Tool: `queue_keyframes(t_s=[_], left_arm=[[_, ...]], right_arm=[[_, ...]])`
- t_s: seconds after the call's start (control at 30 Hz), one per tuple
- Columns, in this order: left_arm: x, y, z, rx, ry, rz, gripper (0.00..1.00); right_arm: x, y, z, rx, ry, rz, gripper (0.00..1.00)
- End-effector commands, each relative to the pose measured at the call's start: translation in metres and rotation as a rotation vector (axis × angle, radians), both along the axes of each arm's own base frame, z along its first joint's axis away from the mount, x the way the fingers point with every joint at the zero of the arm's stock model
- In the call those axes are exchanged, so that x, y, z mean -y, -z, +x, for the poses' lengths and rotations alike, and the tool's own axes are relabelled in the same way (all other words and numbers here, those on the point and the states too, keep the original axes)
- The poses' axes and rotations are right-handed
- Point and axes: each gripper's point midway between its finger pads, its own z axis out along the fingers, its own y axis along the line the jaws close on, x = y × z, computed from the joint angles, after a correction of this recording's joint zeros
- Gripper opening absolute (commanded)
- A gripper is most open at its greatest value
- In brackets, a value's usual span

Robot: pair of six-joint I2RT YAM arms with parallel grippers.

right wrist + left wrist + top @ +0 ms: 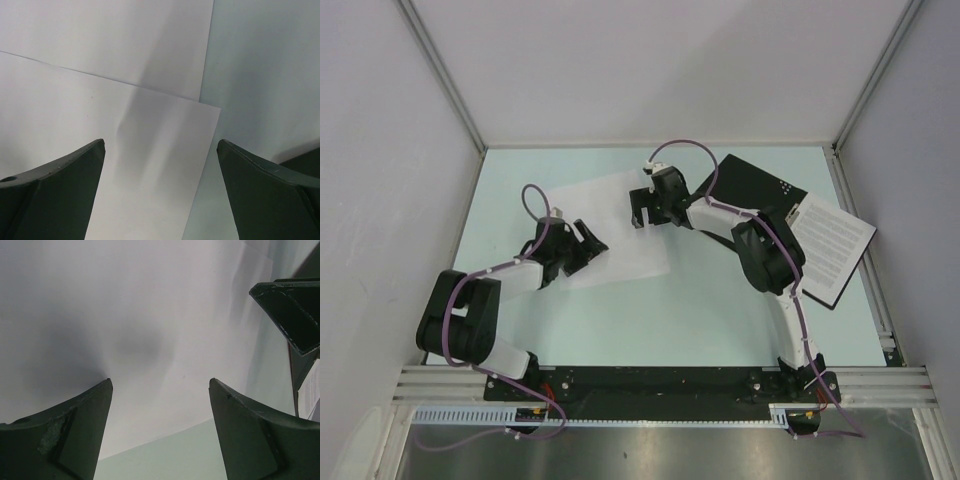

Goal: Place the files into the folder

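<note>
Top external view shows the folder point(760, 185) lying open, black inside up, with the printed sheet point(832, 240) resting across its right half, so one of the three files looks already delivered. The two blank sheets point(620, 245) lie flat on the table point(700, 310) to the left of the folder, partly overlapping each other and well apart from the printed sheet.

Both arms reach over this pair. The left gripper point(588, 243) hovers above the front sheet, and the right gripper point(645, 212) hangs over the edge of the pair that faces the folder. In both wrist views the jaws stand wide apart with only paper and table between them, so neither one grasps anything.

I judge that the arms are placed at opposite sides because thin paper lying flat is hard to pinch: one side can press or steady it while the other lifts an edge or slides it toward the folder.
</note>
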Motion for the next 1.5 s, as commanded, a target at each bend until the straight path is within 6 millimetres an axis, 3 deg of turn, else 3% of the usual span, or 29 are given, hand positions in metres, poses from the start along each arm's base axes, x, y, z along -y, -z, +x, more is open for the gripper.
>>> queue_keyframes(t_s=[0.0,0.3,0.33,0.73,0.77,0.83,0.87,0.9,1.0,1.13,1.2,1.23,1.3,1.4,1.47], left_arm=[[-0.008,-0.008,0.005,0.047,-0.043,0.009,0.84],[-0.01,-0.008,0.006,0.051,-0.051,0.015,0.84],[-0.01,-0.008,0.006,0.052,-0.052,0.014,0.84],[-0.01,-0.014,0.004,0.072,-0.042,0.027,0.84],[-0.01,-0.016,0.005,0.077,-0.039,0.027,0.84],[-0.009,-0.019,0.007,0.084,-0.032,0.031,0.85],[-0.009,-0.018,0.006,0.083,-0.029,0.032,0.85],[-0.007,-0.02,0.007,0.088,-0.024,0.028,0.86],[-0.004,-0.014,0.005,0.072,-0.015,0.022,0.86],[-0.002,-0.017,0.003,0.077,-0.007,0.015,0.85],[-0.001,-0.031,0.004,0.118,0.003,0.034,0.84],[-0.004,-0.035,0.003,0.121,-0.011,0.058,0.84],[-0.01,-0.04,-0.002,0.105,-0.045,0.064,0.86],[-0.017,-0.047,-0.008,0.094,-0.1,0.052,0.89],[-0.014,-0.044,-0.017,0.079,-0.109,0.008,0.91]], right_arm=[[-0.006,-0.002,-0.002,-0.048,0.002,0.064,1.0],[-0.017,-0.018,-0.03,-0.174,0.012,0.291,1.0],[-0.022,-0.03,-0.028,-0.155,-0.004,0.334,1.0],[-0.025,-0.084,-0.053,-0.186,-0.009,0.532,1.0],[-0.022,-0.08,-0.06,-0.225,0.017,0.557,1.0],[-0.022,-0.093,-0.064,-0.219,0.013,0.624,1.0],[-0.019,-0.084,-0.072,-0.25,0.034,0.64,1.0],[-0.023,-0.098,-0.07,-0.237,0.034,0.713,1.0],[-0.031,-0.1,-0.077,-0.255,-0.002,0.78,1.0],[-0.022,-0.094,-0.069,-0.12,-0.023,0.656,1.0],[-0.016,-0.087,-0.06,-0.047,-0.026,0.54,1.0],[-0.015,-0.073,-0.057,-0.008,-0.075,0.456,1.0],[-0.02,-0.069,-0.051,0.012,-0.117,0.374,1.0],[-0.02,-0.041,-0.05,0.039,-0.209,0.194,1.0],[-0.027,-0.043,-0.045,0.1,-0.278,0.143,1.0]])
